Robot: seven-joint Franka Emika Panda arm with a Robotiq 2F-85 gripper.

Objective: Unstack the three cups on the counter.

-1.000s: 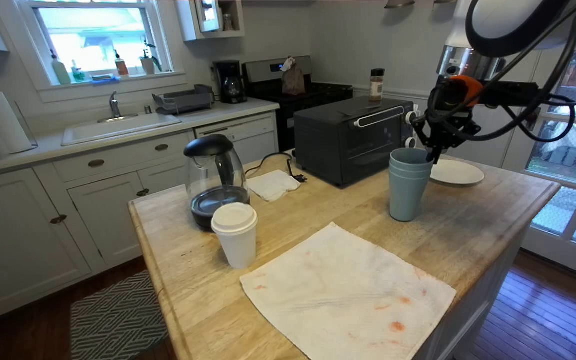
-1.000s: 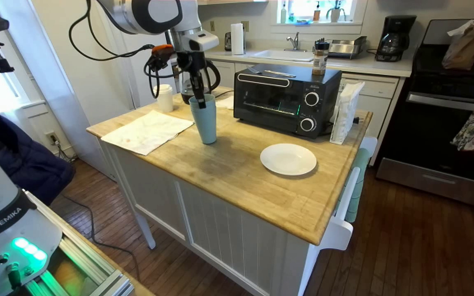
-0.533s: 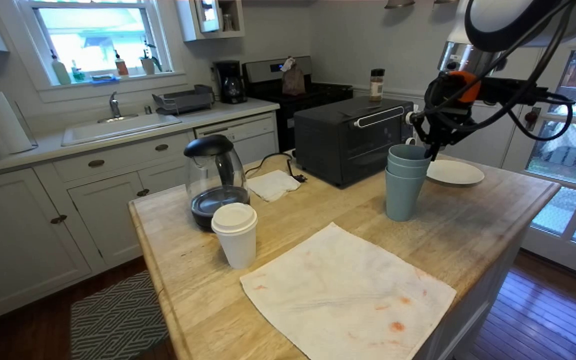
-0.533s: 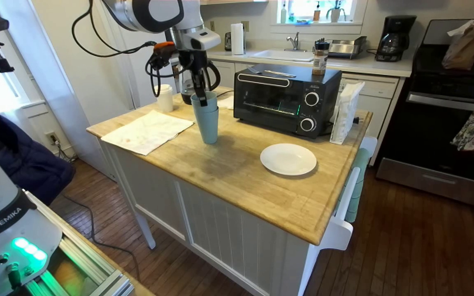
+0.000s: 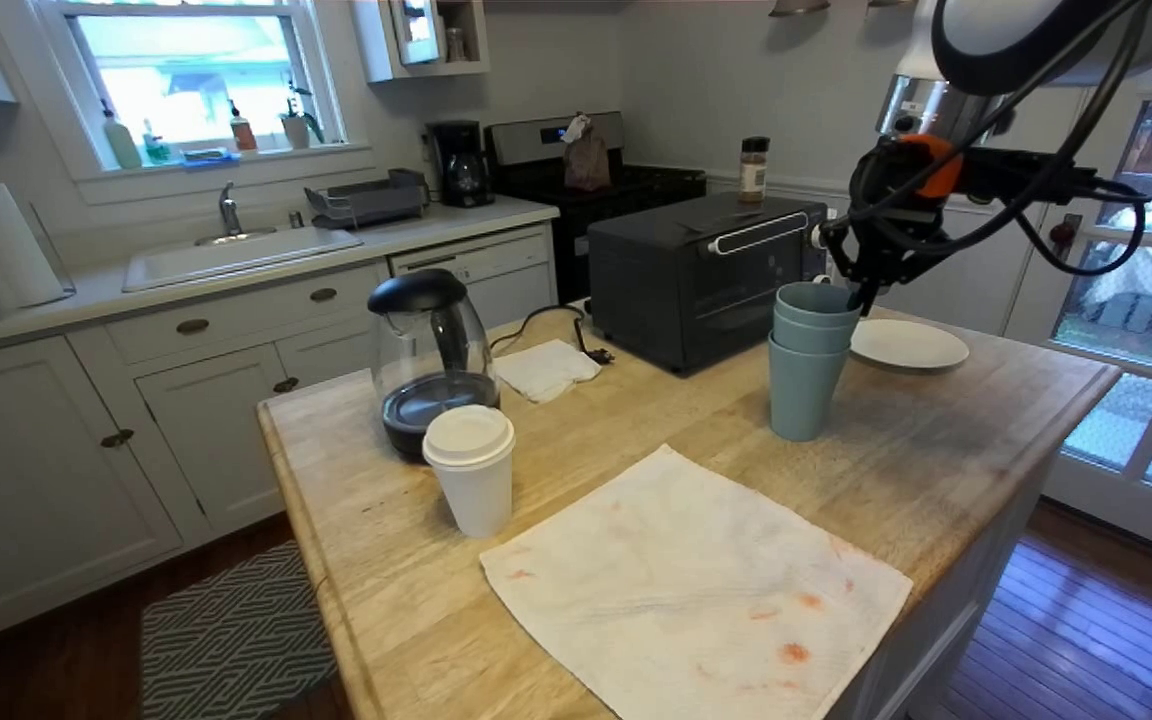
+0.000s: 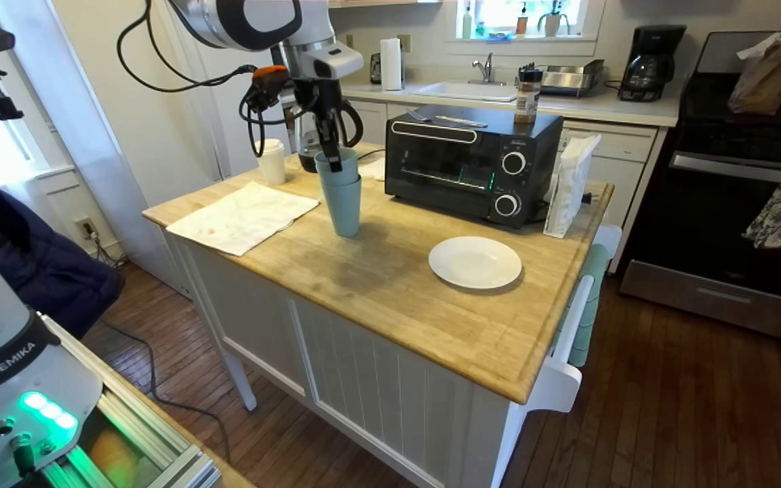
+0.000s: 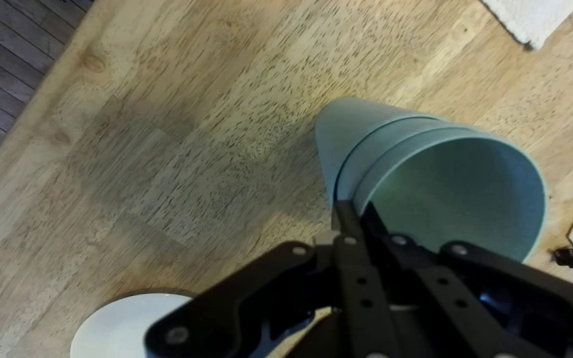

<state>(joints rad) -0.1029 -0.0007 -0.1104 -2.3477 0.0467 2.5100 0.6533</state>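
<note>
The three teal cups stand nested in an upright, slightly tilted stack on the wooden counter (image 5: 656,410). The bottom cup (image 5: 802,395) rests on the counter, also in an exterior view (image 6: 344,211). The upper two cups sit close together and stand partly raised out of it; the top cup (image 5: 808,315) opens upward. My gripper (image 7: 357,206) is shut on the near wall of the top cup (image 7: 460,194), one finger inside, one outside. Whether the outer finger also presses the middle cup's rim (image 7: 391,144) is unclear. The gripper also shows in both exterior views (image 5: 861,303) (image 6: 333,165).
A white plate (image 6: 475,263) lies beside the stack. A black toaster oven (image 6: 472,163) stands behind. A stained white cloth (image 5: 686,600), a lidded white cup (image 5: 471,480), a glass kettle (image 5: 436,360) and a napkin (image 5: 548,370) are also on the counter.
My gripper has risen slightly, and the upper two cups have come up together, widening the gap above the bottom cup's rim. The stack has shifted slightly; the last half second shows little motion.
</note>
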